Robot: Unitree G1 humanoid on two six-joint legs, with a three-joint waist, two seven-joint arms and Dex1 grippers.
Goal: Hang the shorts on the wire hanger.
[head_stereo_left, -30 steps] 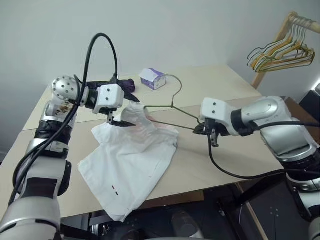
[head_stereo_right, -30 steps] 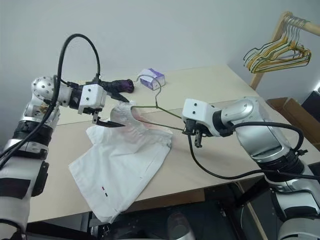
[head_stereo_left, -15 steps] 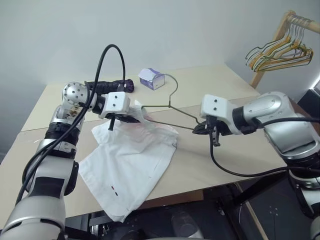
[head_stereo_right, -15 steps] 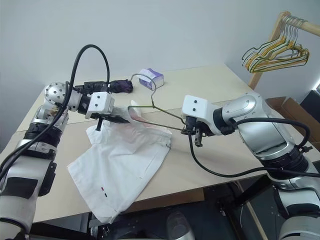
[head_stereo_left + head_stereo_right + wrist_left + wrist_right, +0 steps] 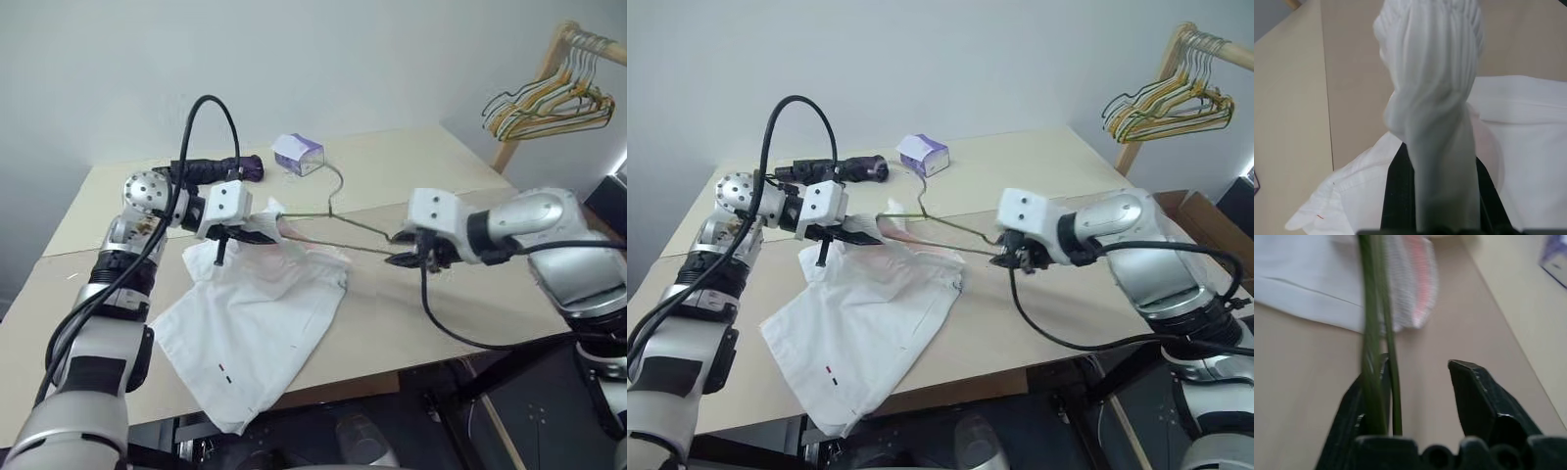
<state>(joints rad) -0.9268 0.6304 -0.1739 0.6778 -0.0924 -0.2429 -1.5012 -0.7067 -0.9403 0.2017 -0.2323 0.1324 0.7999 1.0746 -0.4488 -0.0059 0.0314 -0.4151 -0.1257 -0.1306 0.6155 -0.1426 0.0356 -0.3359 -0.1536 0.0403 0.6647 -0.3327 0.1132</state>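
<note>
The white shorts [image 5: 255, 313] lie spread on the table [image 5: 411, 323], their gathered waistband lifted at the far end. My left gripper [image 5: 257, 227] is shut on that bunched waistband [image 5: 1435, 88], which stands up between its fingers [image 5: 1396, 196]. The thin wire hanger [image 5: 1371, 308] stretches from the waistband across to my right gripper [image 5: 402, 259], its hook [image 5: 334, 191] pointing towards the back of the table. My right gripper [image 5: 1419, 361] is open, and the hanger's wires rest against one finger, apart from the other.
A white-and-purple tissue box [image 5: 299, 154] and a dark rolled object [image 5: 220, 168] sit at the back of the table. A bunch of hangers [image 5: 549, 103] hangs on a wooden rack at the far right. A cardboard box [image 5: 1205, 220] stands beyond the table's right edge.
My left gripper has shut on the waistband. My right gripper has opened off the hanger's end and shifted a little to the right.
</note>
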